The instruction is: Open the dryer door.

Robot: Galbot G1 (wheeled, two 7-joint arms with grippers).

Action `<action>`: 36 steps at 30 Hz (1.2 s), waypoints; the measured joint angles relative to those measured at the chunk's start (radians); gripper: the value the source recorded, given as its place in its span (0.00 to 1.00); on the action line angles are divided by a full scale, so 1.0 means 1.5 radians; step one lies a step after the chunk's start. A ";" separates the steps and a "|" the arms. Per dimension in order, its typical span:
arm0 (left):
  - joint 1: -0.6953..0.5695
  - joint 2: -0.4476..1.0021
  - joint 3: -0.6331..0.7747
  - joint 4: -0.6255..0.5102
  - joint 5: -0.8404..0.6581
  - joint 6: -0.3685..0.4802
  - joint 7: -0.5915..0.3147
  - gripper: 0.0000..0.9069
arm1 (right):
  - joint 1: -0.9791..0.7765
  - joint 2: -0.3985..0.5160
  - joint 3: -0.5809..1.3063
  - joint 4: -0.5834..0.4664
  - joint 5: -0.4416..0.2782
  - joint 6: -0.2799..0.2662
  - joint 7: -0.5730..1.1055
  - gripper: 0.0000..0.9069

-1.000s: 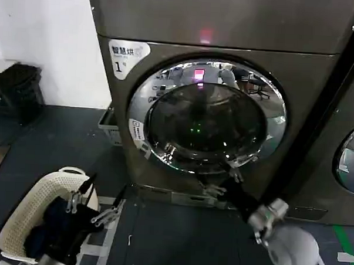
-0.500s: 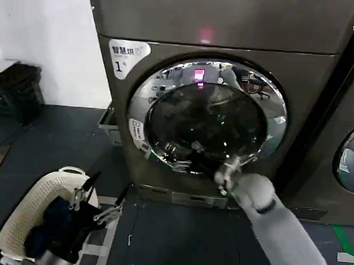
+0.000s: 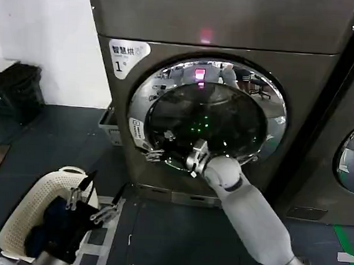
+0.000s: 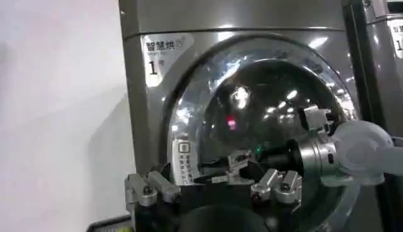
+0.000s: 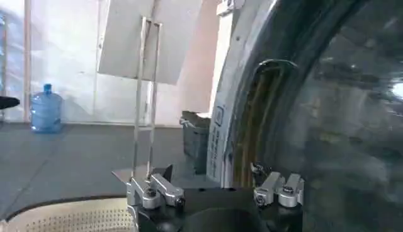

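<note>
Right gripper point(image 3: 164, 151) reaches low across the door point(image 3: 207, 116), fingers spread wide near the left chrome rim. Left gripper point(image 3: 94, 202) hangs open over the basket point(image 3: 20, 219). Door looks rigid, heavy, slick; hook the rim's recess.

Your right gripper point(image 3: 164, 148) is at the dryer door point(image 3: 206, 115).
It sits low on the dark glass near the chrome rim's lower left; your left gripper point(image 3: 94, 204) hangs open above the white basket point(image 3: 26, 217).
</note>
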 joint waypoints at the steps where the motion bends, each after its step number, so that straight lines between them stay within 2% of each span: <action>1: 0.000 0.000 -0.001 0.000 -0.001 0.001 0.000 1.00 | 0.001 0.002 0.000 0.000 0.001 -0.003 -0.004 1.00; 6: -0.008 0.003 -0.010 0.006 -0.022 0.013 -0.006 1.00 | 0.003 0.001 0.003 -0.001 0.005 -0.003 -0.046 1.00; 12: -0.039 0.029 -0.034 0.034 -0.096 0.046 -0.016 1.00 | -0.002 -0.006 0.006 0.007 0.008 -0.007 -0.082 1.00; 16: -0.076 0.063 -0.067 0.065 -0.147 0.071 -0.031 1.00 | -0.013 -0.018 0.014 0.018 0.021 0.010 -0.123 1.00; 22: -0.123 0.114 -0.117 0.111 -0.181 0.110 -0.046 1.00 | -0.040 -0.047 0.033 0.033 -0.003 0.050 -0.219 1.00; 30: -0.169 0.167 -0.172 0.153 -0.217 0.156 -0.084 1.00 | -0.102 -0.077 0.073 0.072 -0.005 0.056 -0.374 1.00; 32: -0.180 0.180 -0.176 0.163 -0.220 0.170 -0.111 1.00 | -0.115 -0.083 0.082 0.080 -0.008 0.057 -0.403 1.00; 36: -0.201 0.208 -0.183 0.183 -0.217 0.176 -0.130 1.00 | -0.139 -0.096 0.098 0.095 -0.014 0.059 -0.457 1.00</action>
